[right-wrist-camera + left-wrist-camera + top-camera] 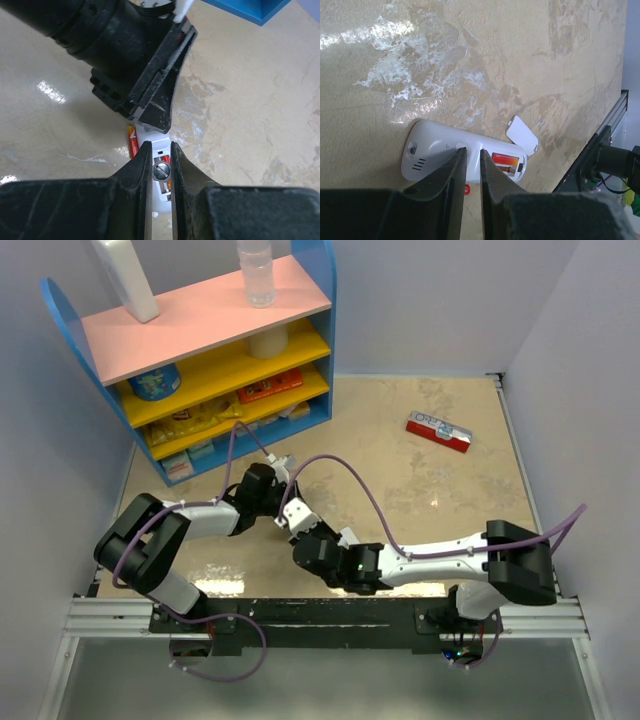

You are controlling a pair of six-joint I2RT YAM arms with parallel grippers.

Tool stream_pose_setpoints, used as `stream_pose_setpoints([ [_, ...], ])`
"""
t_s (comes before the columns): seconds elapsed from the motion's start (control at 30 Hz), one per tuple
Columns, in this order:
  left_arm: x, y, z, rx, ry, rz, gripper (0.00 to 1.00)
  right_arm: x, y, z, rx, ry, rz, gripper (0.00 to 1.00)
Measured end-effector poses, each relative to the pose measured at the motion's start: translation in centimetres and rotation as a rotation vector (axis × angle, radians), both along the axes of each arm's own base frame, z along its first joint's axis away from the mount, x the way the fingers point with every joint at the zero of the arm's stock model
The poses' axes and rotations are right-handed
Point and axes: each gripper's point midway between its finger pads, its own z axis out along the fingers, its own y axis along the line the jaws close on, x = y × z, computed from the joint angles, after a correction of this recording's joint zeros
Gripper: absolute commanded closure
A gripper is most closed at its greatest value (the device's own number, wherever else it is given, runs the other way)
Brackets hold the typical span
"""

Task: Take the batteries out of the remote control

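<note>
left gripper, near-closed, empty, steadies remote control, bench centre-left; right gripper, slit gap, hold unclear, raised above remote control.

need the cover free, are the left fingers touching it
Apart: left wrist view shows the cover past the end of the remote control, clear of the left fingers.

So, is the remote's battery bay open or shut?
Open: the cover lies off beside the remote, and a red-orange battery shows inside.
</note>
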Motion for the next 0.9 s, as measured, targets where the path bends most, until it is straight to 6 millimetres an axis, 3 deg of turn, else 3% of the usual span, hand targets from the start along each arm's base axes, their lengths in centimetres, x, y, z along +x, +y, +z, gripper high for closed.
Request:
stream_pose_setpoints([
  [0.3,0.2,0.0,-0.1,0.003,-0.006,0.006,0.79,-1.8,2.1,-1.3,-0.142,-0.098,-0.017,1.0],
  [0.9,0.4,0.1,-0.1,0.009,-0.013,0.016,0.8,-3.7,2.4,-2.4,-0.283,-0.167,-0.048,1.0],
])
